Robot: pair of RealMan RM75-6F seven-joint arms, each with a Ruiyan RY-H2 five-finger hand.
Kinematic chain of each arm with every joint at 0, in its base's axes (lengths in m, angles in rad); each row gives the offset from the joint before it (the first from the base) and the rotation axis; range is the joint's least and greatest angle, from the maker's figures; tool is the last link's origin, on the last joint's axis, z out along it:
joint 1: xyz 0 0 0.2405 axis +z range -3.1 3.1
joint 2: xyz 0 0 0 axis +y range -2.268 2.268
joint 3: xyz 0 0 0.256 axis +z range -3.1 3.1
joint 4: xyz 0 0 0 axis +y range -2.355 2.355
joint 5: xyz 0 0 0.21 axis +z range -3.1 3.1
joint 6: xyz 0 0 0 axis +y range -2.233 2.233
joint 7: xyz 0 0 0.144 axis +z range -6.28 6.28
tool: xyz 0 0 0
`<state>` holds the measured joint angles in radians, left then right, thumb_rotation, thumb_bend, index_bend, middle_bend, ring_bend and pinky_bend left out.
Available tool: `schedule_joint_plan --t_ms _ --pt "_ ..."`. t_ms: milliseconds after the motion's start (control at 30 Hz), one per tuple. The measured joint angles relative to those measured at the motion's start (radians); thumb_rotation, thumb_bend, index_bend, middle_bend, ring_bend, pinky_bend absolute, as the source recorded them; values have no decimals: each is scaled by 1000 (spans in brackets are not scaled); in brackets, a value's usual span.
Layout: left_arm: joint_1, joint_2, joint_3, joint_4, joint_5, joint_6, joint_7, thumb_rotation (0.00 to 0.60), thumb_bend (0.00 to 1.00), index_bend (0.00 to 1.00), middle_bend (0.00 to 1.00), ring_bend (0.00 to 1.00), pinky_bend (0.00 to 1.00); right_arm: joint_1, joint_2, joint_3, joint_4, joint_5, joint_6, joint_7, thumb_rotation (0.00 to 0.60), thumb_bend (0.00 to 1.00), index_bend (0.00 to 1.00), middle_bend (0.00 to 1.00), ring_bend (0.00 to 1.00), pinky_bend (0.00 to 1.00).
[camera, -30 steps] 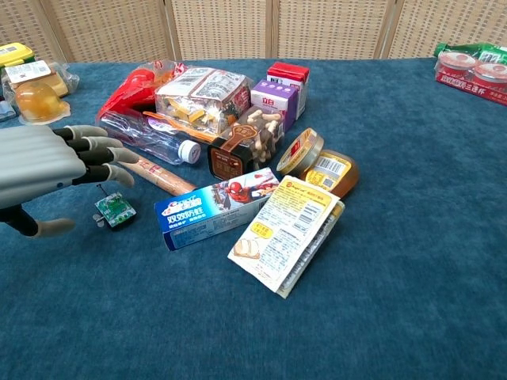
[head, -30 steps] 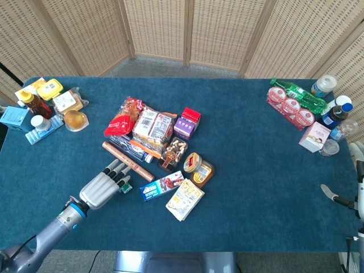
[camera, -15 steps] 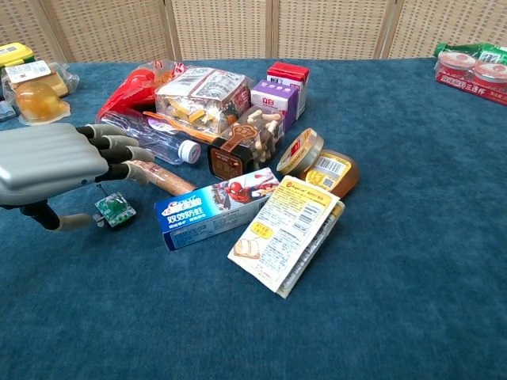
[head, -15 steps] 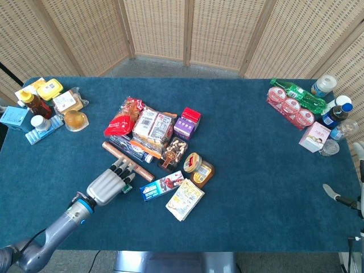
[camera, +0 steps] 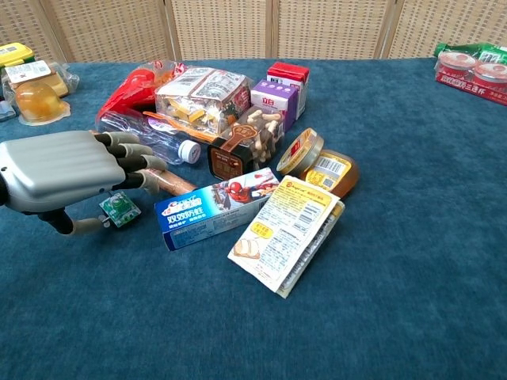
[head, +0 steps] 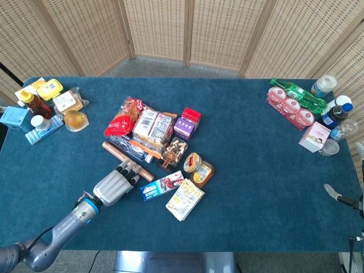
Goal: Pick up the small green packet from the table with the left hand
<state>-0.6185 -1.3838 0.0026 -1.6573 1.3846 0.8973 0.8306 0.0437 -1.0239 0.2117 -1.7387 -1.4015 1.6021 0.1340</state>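
The small green packet (camera: 119,210) lies on the blue table (camera: 396,261), just left of a toothpaste box (camera: 218,207). My left hand (camera: 67,172) hovers low over the packet from the left, its fingers spread above it and the thumb tip touching the packet's left edge. Nothing is gripped. In the head view the left hand (head: 116,185) covers the packet. Only the outstretched thumb and a fingertip of my right hand (head: 331,192) show at the right edge of the head view, the hand open.
A long sausage stick (camera: 162,178) and a clear bottle (camera: 150,138) lie right under the left fingertips. A pile of snacks (head: 151,128), a jar (camera: 317,162) and a yellow-white packet (camera: 289,233) sit further right. Bottles and cups (head: 301,105) stand far right.
The left hand has moved right and forward over the green packet, and its thumb has come up against the packet's edge. The packet has shifted slightly.
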Motion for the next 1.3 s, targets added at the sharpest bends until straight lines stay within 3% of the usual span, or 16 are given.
schedule_joint_plan --t_ms 133,500,867,1300 --pt "-8 -9 6 4 -13 0 11 600 389 246 0 0 0 0 1 0 0 -1 0 4 600 0 0 0 0 0" --pt "-18 -24 15 13 -24 25 22 600 387 542 0 0 0 -2 5 0 0 -2 0 15 600 0 0 0 0 0" --pt "-12 41 16 -66 1 85 17 600 387 550 0 0 0 -4 10 -2 -5 -5 -1 25 600 0 0 0 0 0" --pt "3 269 -30 -297 45 205 47 600 386 550 0 0 0 -7 14 -5 -17 -15 6 27 600 0 0 0 0 0"
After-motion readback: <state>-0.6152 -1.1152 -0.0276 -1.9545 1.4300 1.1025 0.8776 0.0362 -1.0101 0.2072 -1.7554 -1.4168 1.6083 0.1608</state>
